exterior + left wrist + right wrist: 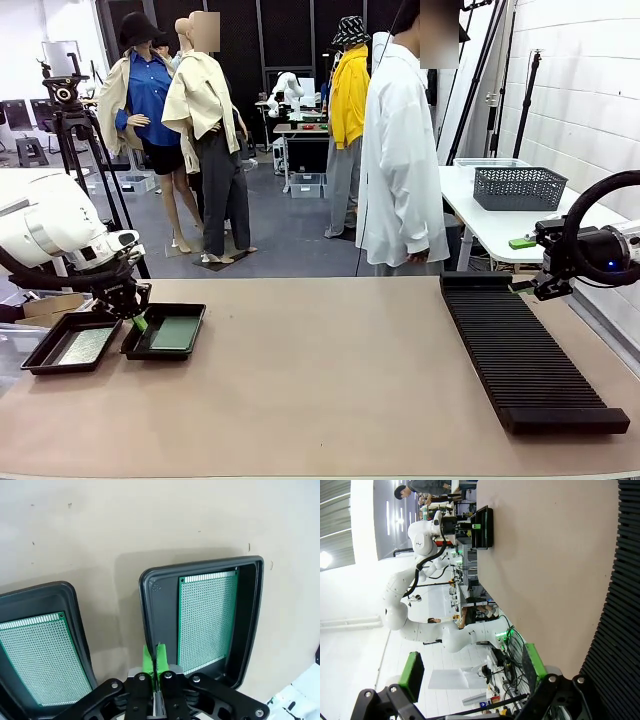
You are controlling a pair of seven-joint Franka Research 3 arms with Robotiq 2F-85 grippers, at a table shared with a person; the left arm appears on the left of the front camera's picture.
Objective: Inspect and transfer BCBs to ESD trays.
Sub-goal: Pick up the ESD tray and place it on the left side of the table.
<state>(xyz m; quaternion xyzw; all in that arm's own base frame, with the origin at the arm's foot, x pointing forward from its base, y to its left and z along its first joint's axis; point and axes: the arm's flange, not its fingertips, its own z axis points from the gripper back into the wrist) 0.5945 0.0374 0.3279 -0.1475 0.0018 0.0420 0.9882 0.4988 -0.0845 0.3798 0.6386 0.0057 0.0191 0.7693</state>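
Note:
Two black ESD trays sit side by side at the table's left, the left tray (35, 362) and the right tray (133, 350). A green BCB (85, 345) lies flat in the left one and another BCB (175, 333) in the right one. My left gripper (138, 320) is shut on the near-left rim of the right tray. In the left wrist view its pads (148, 660) press together on the left rim of the right tray (260, 595) with its board (207, 620). My right gripper (520, 265) is open and empty at the far right; its pads (411, 672) stand wide apart.
A long black ribbed rack (520, 350) runs along the right of the table, under my right gripper. A person in a white shirt (400, 150) stands at the far edge. A dark mesh basket (520, 187) sits on a white side table behind.

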